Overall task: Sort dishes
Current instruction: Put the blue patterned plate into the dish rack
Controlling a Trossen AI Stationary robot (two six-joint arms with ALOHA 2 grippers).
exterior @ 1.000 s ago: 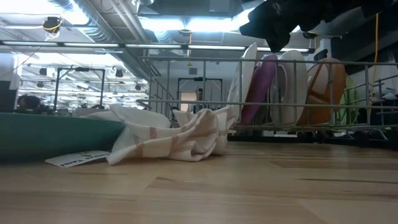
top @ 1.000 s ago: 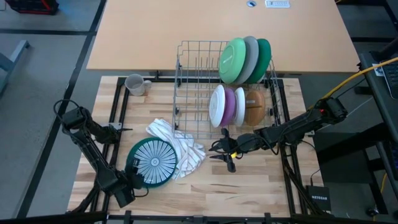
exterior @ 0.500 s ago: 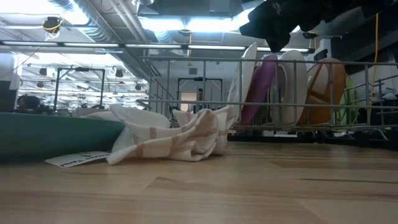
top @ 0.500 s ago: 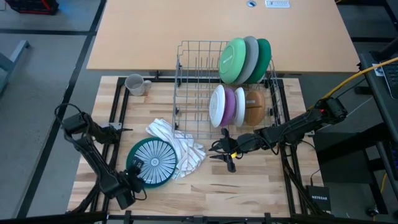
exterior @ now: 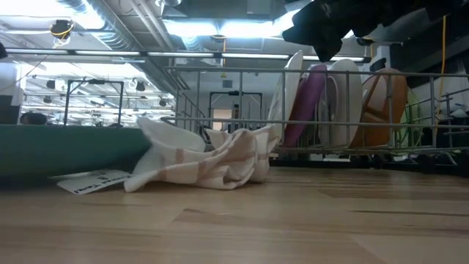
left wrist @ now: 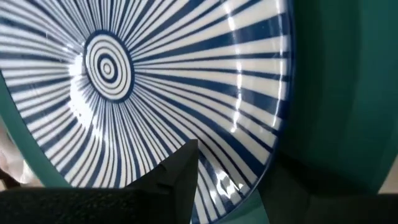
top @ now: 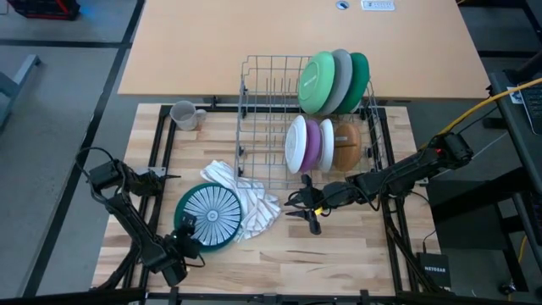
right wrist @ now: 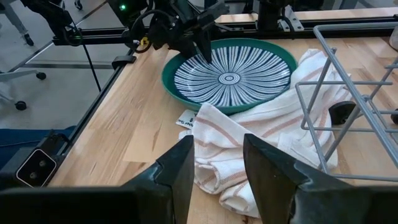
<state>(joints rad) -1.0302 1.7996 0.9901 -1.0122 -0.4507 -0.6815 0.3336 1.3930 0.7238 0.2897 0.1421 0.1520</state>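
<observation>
Striped bowl: lay flat near the table's front left edge, its far side against the cloth, not yet racked. Left gripper: straddled the bowl's near rim, one finger inside, probably to lift it. Right gripper: waited before the rack, fingers parted, empty. Plates: stood upright in the rack's slots, sorted. Mug: left of the rack.

A teal bowl with a blue-and-white rayed inside lies on the counter. Green, grey, teal, white and purple plates and a brown bowl stand on edge. A grey mug sits apart.
</observation>
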